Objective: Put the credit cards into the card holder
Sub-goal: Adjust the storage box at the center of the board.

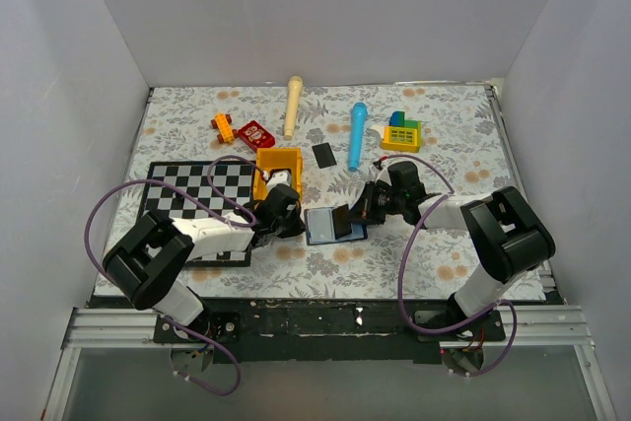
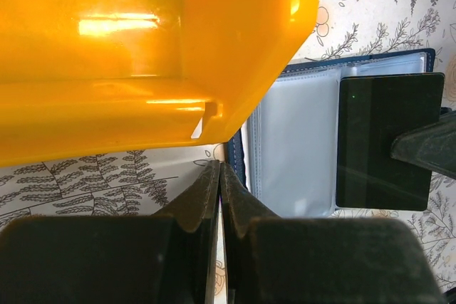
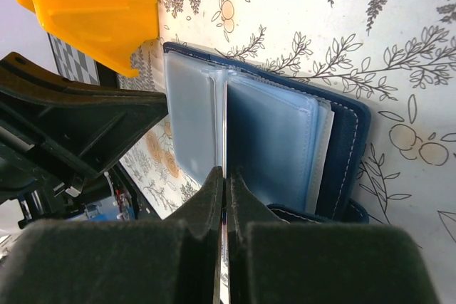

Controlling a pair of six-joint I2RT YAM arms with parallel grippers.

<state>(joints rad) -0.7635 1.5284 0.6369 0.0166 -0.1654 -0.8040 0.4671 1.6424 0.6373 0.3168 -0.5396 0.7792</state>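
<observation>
Right wrist view: right gripper (image 3: 223,184) pinched the credit card (image 2: 377,140), likely stiff and slippery, at its six-o'clock edge; left gripper (image 2: 219,176) clenched empty.

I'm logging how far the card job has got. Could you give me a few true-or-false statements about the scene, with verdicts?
1. The card holder lies open on the table. True.
2. The right gripper is shut on a black card over the open holder. True.
3. Both cards sit in the holder's pockets. False: one is in the right gripper, and the other card lies on the table beyond the holder, near the blue tube.
4. The left gripper stands wide open. False: its jaws are shut, beside the yellow toy.
</observation>
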